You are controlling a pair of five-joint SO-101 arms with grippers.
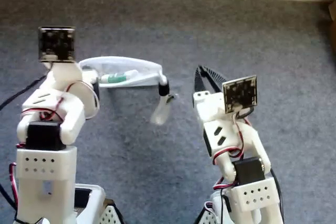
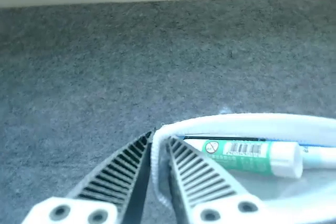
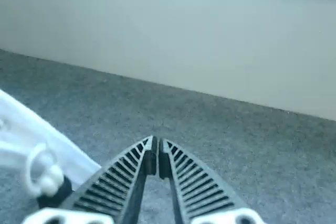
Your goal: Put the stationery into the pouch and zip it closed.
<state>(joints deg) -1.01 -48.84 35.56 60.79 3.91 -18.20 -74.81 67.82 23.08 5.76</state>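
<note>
Two white robot arms stand side by side on a grey carpeted bench [image 1: 157,19], a translucent white zip pouch [image 1: 142,69] stretched between them in the high view. The pouch sits at about 10 o'clock from the centre of that view, lying lengthwise from 9 to 3 o'clock. A green-and-white tube with a white cap [image 1: 118,78] lies inside it, seen through the clear wall.

The left tool [image 2: 157,142] is clamped on the pouch's end at 9 o'clock, and its black ribbed fingers [image 2: 194,174] pinch the pale rim between them. In the left wrist view the rim curves away from the tool's tips, and the tube rests just behind it with its cap pointing away from the tool.

At the pouch's 3 o'clock end sits a small black zip slider [image 1: 164,88], with a white pull tag [image 1: 160,113] trailing from it towards 6 o'clock. Whether the zip is fully drawn cannot be told.

The right tool [image 1: 202,77] stands at 3 o'clock of the slider, near it but apart. Its two ribbed fingers are drawn together tip to tip and grip nothing. The right wrist view shows the pouch's end, a white ring and the black slider just beside the tool, with a pale wall [image 3: 210,40] behind the bench.
</note>
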